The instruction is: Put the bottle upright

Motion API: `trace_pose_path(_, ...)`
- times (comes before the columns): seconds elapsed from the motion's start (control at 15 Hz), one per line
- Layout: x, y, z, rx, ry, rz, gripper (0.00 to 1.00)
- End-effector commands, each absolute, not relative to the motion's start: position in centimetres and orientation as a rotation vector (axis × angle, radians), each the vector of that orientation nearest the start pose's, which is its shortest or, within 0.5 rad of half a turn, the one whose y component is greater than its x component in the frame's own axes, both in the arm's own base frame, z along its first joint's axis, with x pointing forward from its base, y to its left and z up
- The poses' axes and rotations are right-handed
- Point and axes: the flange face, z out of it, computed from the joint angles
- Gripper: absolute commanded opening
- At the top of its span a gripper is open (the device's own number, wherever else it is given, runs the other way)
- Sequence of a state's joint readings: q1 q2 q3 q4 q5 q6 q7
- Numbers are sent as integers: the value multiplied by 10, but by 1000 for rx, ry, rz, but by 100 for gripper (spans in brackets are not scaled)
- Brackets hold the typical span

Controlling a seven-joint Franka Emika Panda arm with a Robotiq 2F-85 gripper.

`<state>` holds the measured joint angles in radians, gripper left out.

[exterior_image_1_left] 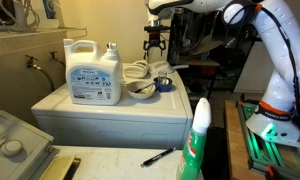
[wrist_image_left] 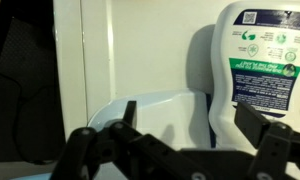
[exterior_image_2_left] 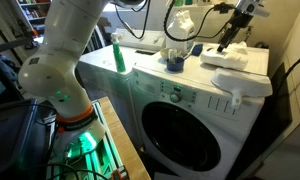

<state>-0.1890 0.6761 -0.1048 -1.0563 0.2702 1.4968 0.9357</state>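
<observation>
My gripper [exterior_image_1_left: 155, 47] hangs open and empty above the white washer top [exterior_image_1_left: 60, 105]; it also shows in an exterior view [exterior_image_2_left: 226, 43]. In the wrist view the two dark fingers [wrist_image_left: 195, 125] are spread wide. Below and between them lies a pale whitish shape with a bluish edge [wrist_image_left: 160, 115], flat on the washer and close beside a lying white bottle. It looks like a dustpan lying down, but it is too blurred to be sure. A whitish thing under the gripper [exterior_image_1_left: 140, 70] may be the same object.
A large white handled detergent jug [exterior_image_1_left: 94, 72] with a blue label stands upright on the washer and a white bottle lying on its side fills the right of the wrist view [wrist_image_left: 270, 70]. A bowl [exterior_image_1_left: 142, 88] and a blue cup [exterior_image_1_left: 163, 83] sit by it. A tall green-and-white bottle [exterior_image_1_left: 199, 140] and a pen [exterior_image_1_left: 157, 157] are nearer.
</observation>
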Motion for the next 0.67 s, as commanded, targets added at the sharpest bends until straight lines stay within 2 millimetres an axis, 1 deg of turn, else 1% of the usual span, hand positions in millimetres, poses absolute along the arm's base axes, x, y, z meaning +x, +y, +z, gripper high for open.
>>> trace_pose_path(0.0, 699, -156, 428, -2448, 1720, 427, 100)
trace_pose_path(0.07, 699, -156, 432, -2448, 1719, 420, 100)
trace_pose_path(0.13, 710, -157, 429, -2312, 1782, 369, 100)
trace_pose_path(0.2, 721, -165, 426, -2271, 1794, 278, 100)
trace_pose_path(0.27, 730, -170, 423, -2219, 1804, 232, 100)
trace_pose_path(0.4, 747, -189, 414, -2136, 1842, 82, 100)
trace_pose_path(0.47, 752, -197, 411, -2124, 1878, -1, 100)
trace_pose_path(0.6, 755, -210, 400, -2101, 1928, -26, 100)
